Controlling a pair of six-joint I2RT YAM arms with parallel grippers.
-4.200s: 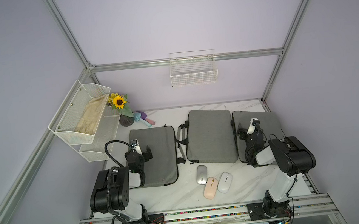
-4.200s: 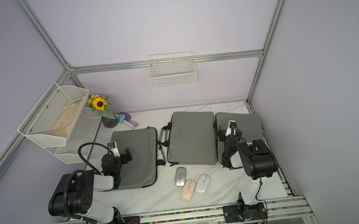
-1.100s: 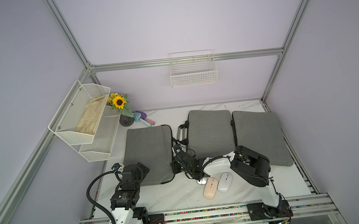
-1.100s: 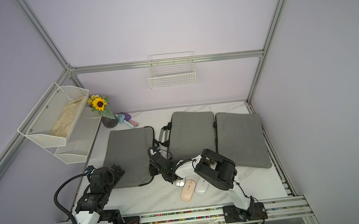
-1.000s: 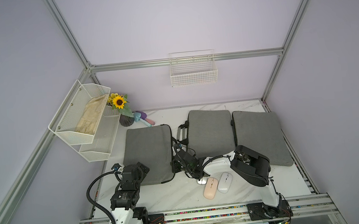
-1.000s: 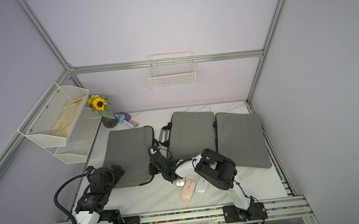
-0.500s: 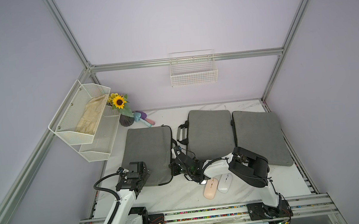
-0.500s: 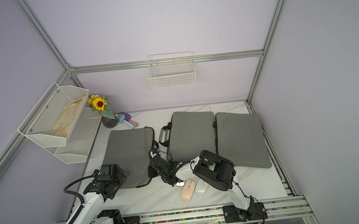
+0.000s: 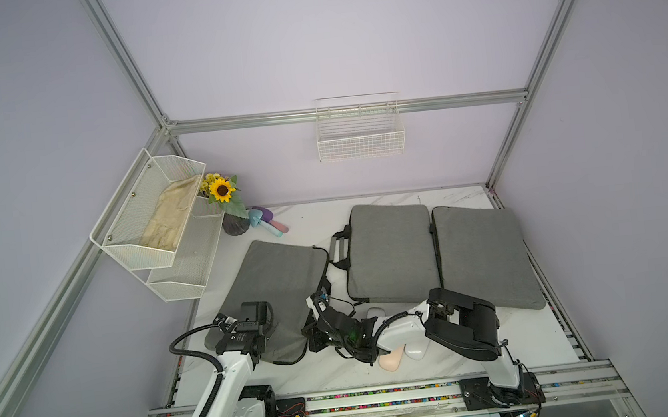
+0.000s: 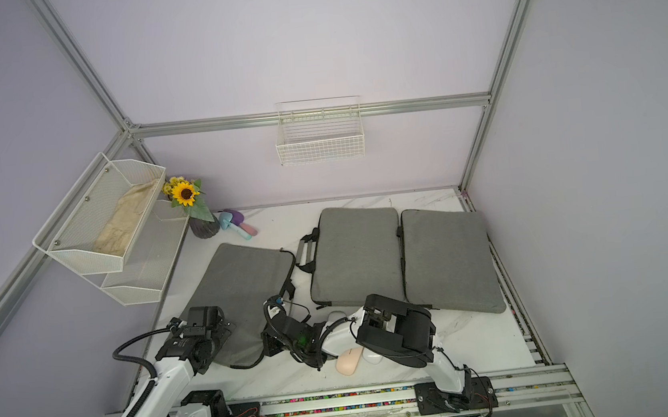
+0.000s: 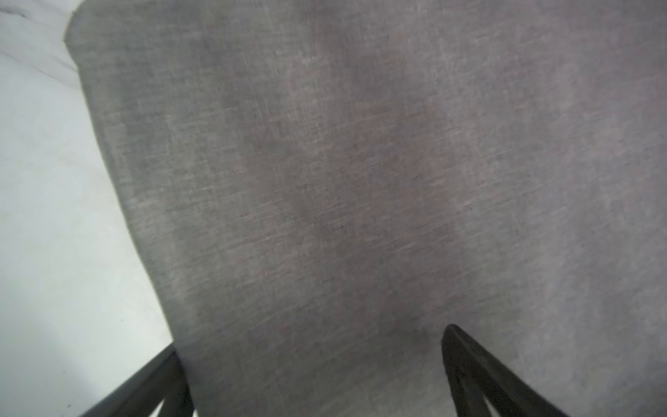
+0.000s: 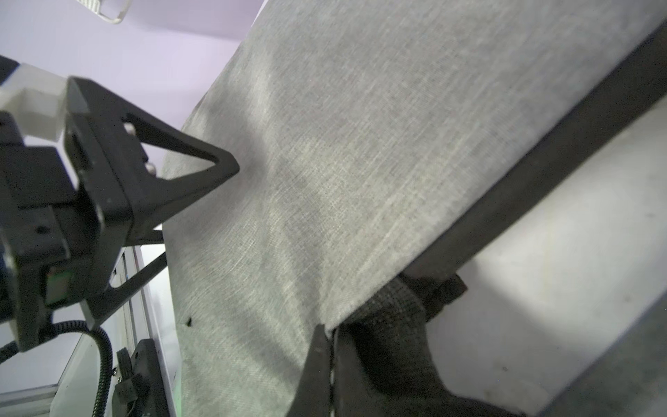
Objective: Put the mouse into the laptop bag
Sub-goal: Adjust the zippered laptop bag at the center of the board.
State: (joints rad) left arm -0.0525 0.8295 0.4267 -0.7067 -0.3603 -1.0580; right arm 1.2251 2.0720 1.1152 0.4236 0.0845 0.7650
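1. Noted a white wire rack off to the left of the left gripper and a sunflower almost straight beyond it, by the wall.
2. Found the left gripper with fingers spread wide, hanging close over the grey fabric of the left laptop bag, near the bag's front left corner, with bare table just outside one finger.
3. Found the right gripper with fingers pressed together, tips touching the dark-trimmed right edge of the same bag near its front corner; could not tell whether anything was pinched between them.
4. Saw the grey mouse on the table just behind the right gripper, beside its wrist, half hidden by the arm; saw the pink mouse and white mouse side by side nearer the front, partly under the forearm, all three outside the bags.
5. Saw the middle bag and right bag lying flat, edge to edge, to the right of the right gripper.
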